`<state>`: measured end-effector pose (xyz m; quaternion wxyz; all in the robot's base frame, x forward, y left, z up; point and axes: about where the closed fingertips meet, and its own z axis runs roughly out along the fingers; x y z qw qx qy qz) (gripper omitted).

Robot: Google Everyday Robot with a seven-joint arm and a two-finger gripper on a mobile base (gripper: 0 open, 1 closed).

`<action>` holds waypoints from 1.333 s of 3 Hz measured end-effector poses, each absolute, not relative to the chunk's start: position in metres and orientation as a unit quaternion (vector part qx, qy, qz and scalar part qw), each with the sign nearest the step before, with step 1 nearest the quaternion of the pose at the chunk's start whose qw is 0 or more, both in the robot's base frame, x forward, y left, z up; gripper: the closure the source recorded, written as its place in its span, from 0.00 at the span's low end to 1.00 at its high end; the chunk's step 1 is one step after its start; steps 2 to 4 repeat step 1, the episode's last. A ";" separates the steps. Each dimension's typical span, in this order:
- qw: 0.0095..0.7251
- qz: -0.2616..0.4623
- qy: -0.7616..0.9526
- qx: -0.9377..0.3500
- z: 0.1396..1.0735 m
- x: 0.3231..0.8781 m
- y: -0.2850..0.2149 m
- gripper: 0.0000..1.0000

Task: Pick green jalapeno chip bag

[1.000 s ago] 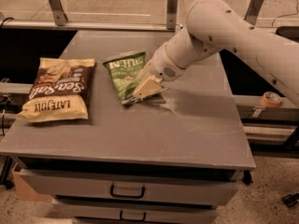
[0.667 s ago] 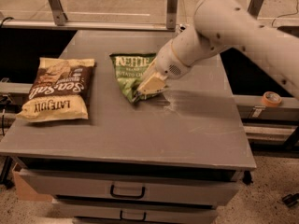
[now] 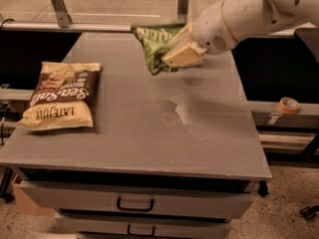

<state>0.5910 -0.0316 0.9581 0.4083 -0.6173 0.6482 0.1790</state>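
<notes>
The green jalapeno chip bag (image 3: pixel 151 43) hangs in the air above the far middle of the grey table (image 3: pixel 149 128), tilted, with its white-lettered logo band at the top. My gripper (image 3: pixel 175 59) is shut on the bag's lower right part, its cream-coloured fingers (image 3: pixel 183 57) clamped on it. The white arm reaches in from the upper right.
A larger brown-and-yellow Sea Salt chip bag (image 3: pixel 62 95) lies flat on the table's left side. A roll of tape (image 3: pixel 288 105) sits on a ledge to the right. Drawers (image 3: pixel 134 204) run below the table front. Metal rails stand behind the table.
My gripper has lifted the green bag off the table and carried it upward and away from the surface. The Sea Salt bag has not moved.
</notes>
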 end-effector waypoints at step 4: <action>0.419 0.179 0.643 -0.616 0.969 0.592 -0.033 1.00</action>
